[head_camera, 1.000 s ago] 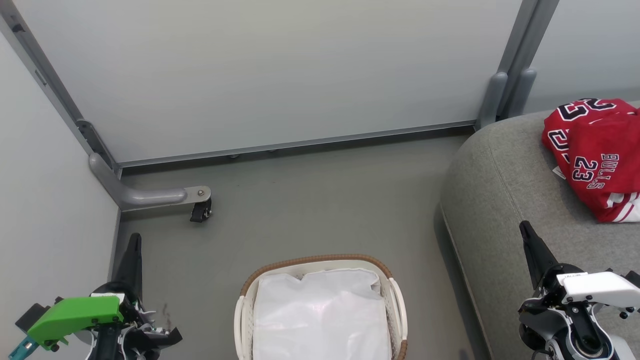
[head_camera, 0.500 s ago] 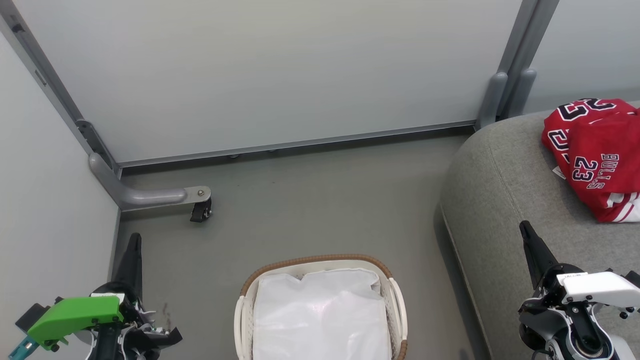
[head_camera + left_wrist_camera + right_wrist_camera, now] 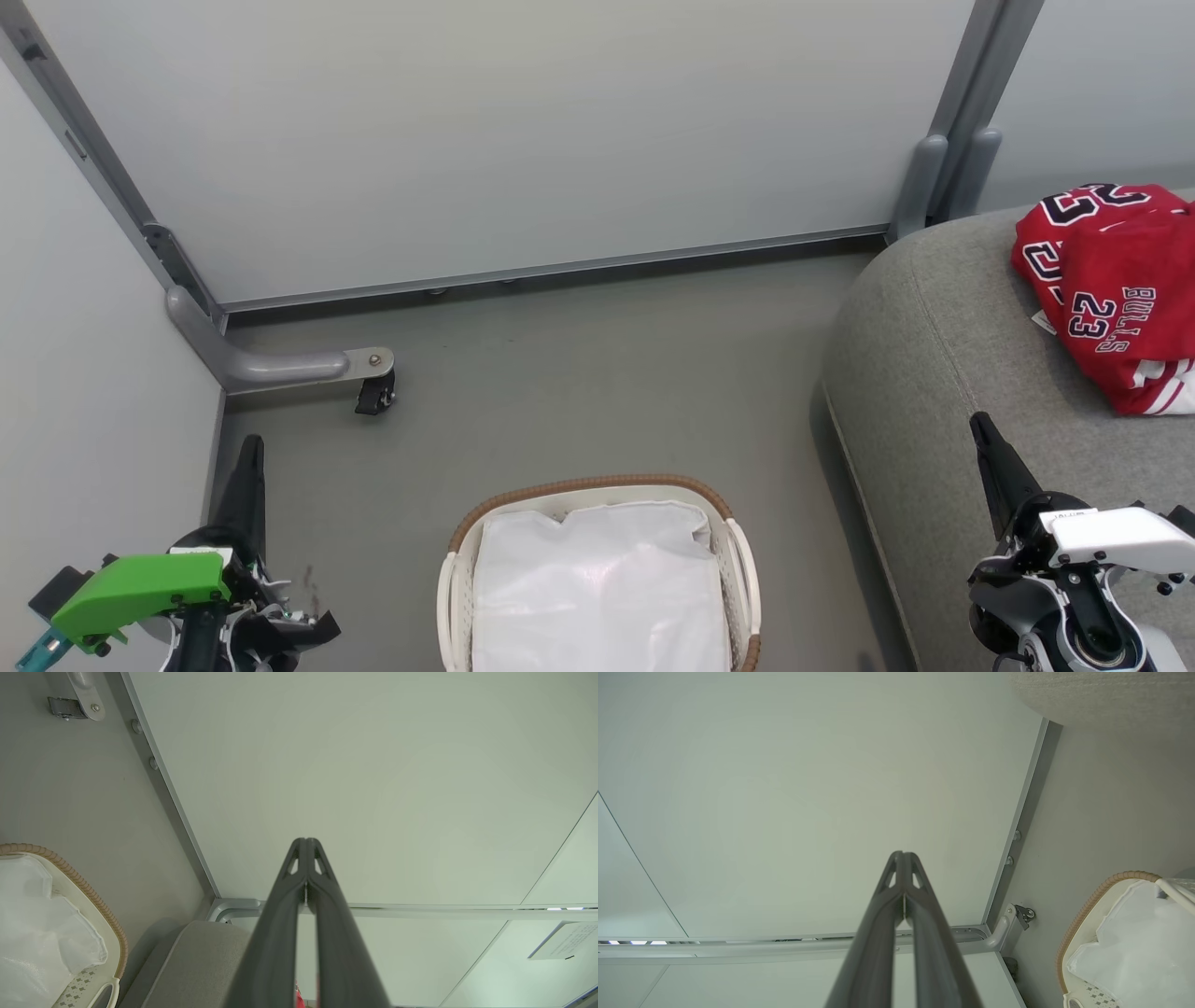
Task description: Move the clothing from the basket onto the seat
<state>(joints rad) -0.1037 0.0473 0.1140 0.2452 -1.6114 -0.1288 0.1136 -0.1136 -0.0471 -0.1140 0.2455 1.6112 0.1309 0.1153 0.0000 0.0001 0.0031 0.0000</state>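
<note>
Black fingers of the left gripper [image 3: 249,453] are pressed together at the tips, with nothing caught between them. It is held low at the robot's left side, above bare floor [image 3: 560,373] and close to the side wall, its wrist capped by a green cover [image 3: 140,588]. In the left wrist view the closed tips are aimed at a pale wall panel [image 3: 373,788].

The right gripper [image 3: 982,431] is likewise clamped shut and empty. It is held over the near part of the seat [image 3: 934,373], under a white cover [image 3: 1116,537]. No contact with the cushion can be made out.

Between the two arms, the basket [image 3: 588,485] is set on the floor, well apart from either gripper and just beside the rounded corner of the seat. Its brown woven rim is noted, and a crumpled white liner [image 3: 597,588] is spread inside. No red cloth is seen in the part of it that is in view.

The clothing [image 3: 1111,299] is found on the seat, toward its far right, heaped in loose folds: red fabric, white stripes at the lower edge, "23" printed more than once. It is well apart from the right gripper's tips.

Farther out, a grey metal frame [image 3: 560,266] is run along the foot of the wall panel, and a small caster [image 3: 373,397] is fixed to a bracket at the left corner.
</note>
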